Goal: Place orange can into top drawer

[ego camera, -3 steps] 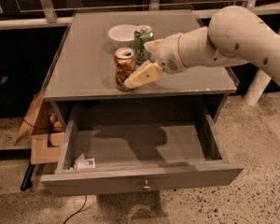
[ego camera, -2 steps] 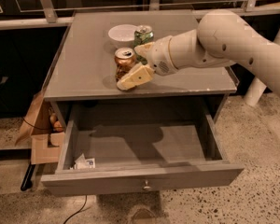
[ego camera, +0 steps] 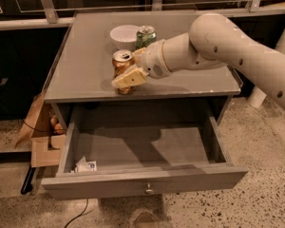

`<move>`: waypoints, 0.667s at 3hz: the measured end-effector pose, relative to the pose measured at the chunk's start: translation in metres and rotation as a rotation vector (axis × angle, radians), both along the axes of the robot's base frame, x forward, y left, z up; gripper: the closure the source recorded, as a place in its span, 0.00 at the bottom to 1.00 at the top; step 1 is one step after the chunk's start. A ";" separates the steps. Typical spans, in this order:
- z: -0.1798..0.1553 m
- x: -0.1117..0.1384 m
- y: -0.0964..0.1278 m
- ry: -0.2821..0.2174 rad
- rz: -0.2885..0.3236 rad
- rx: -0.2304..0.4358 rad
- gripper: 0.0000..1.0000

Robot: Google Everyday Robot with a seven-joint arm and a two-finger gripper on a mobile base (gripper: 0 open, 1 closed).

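The orange can (ego camera: 122,63) stands upright on the grey table top (ego camera: 85,70) near its front edge. My gripper (ego camera: 125,70) reaches in from the right and straddles the can. One cream finger (ego camera: 129,78) lies across the can's lower front and the other is behind it; the jaws look open around the can. The top drawer (ego camera: 142,182) is pulled out wide below the table top, with its round knob (ego camera: 148,190) at the front. A crumpled white paper (ego camera: 84,165) lies in its front left corner.
A green-and-white can (ego camera: 145,34) and a white bowl (ego camera: 124,34) stand just behind the orange can. A cardboard box (ego camera: 42,139) sits on the floor at the left of the table. A white post (ego camera: 263,87) stands at the right.
My arm has moved left, bringing the gripper from the right of the orange can to around it. The can has shifted slightly left on the table.
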State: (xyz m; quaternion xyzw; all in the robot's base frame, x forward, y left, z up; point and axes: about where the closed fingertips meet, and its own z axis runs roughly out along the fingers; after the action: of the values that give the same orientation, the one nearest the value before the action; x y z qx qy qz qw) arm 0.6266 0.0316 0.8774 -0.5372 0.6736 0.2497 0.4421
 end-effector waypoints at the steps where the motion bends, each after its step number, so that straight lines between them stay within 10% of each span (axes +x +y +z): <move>1: 0.000 0.000 0.000 0.000 0.000 0.000 0.62; 2: 0.000 0.000 0.000 0.000 0.000 0.000 0.85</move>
State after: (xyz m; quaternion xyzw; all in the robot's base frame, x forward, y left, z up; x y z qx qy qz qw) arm 0.6266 0.0316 0.8775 -0.5372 0.6735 0.2498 0.4421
